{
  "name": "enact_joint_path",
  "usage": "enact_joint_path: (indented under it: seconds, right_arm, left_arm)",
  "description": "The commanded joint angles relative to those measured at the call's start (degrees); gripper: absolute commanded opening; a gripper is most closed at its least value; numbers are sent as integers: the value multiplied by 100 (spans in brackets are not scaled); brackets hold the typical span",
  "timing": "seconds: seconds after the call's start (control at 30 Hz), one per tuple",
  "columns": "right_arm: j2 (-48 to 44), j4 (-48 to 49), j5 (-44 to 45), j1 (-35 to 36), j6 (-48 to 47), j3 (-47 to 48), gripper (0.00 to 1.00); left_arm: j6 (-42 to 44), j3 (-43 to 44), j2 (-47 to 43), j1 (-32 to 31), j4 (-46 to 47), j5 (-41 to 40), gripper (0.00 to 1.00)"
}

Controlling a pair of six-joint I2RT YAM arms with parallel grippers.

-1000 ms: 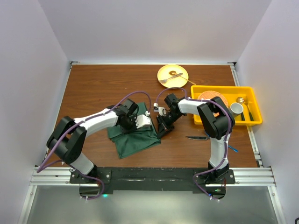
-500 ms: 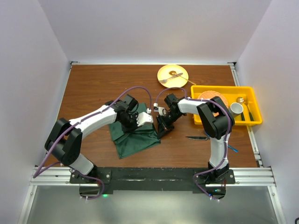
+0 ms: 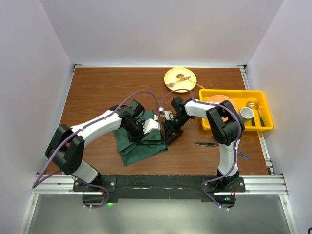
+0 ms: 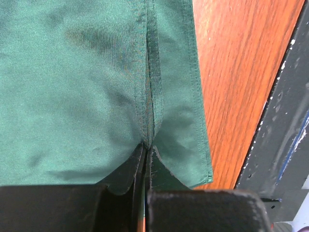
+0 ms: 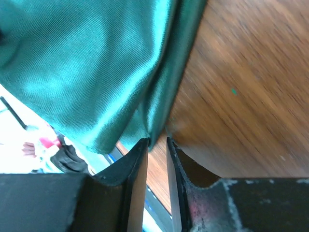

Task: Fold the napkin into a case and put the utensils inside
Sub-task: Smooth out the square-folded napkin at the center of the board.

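Note:
The dark green napkin (image 3: 142,148) lies partly folded and rumpled on the wooden table between my two grippers. My left gripper (image 3: 139,134) is over its middle; in the left wrist view (image 4: 147,153) it is shut on a raised pinch of the napkin (image 4: 82,82). My right gripper (image 3: 169,135) is at the napkin's right edge; in the right wrist view (image 5: 157,145) its jaws stand a narrow gap apart, with the lifted cloth edge (image 5: 96,63) touching the tips. The knife (image 3: 206,144) lies right of the napkin. The blue fork (image 3: 243,155) peeks out beside the right arm.
A yellow plate (image 3: 180,77) with bare-metal cutlery sits at the back. A yellow bin (image 3: 263,105) at the right holds an orange plate, a cup and more cutlery. White walls close in the table on three sides.
My left gripper has shifted slightly over the napkin, tugging the cloth with it. The right gripper has stayed at the napkin's right edge.

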Motion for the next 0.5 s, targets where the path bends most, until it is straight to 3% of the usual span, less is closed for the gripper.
enact_joint_path:
  seconds: [0.0, 0.23, 0.47]
  right_arm:
    - [-256, -675, 478, -112, -508, 263, 27]
    - [-335, -834, 146, -271, -429, 280, 18]
    - [-415, -720, 137, -280, -324, 184, 17]
  left_arm:
    - [-143, 146, -170, -38, -24, 262, 0]
    - [-230, 208, -240, -117, -59, 447, 0]
    - [-292, 182, -267, -222, -86, 570, 0]
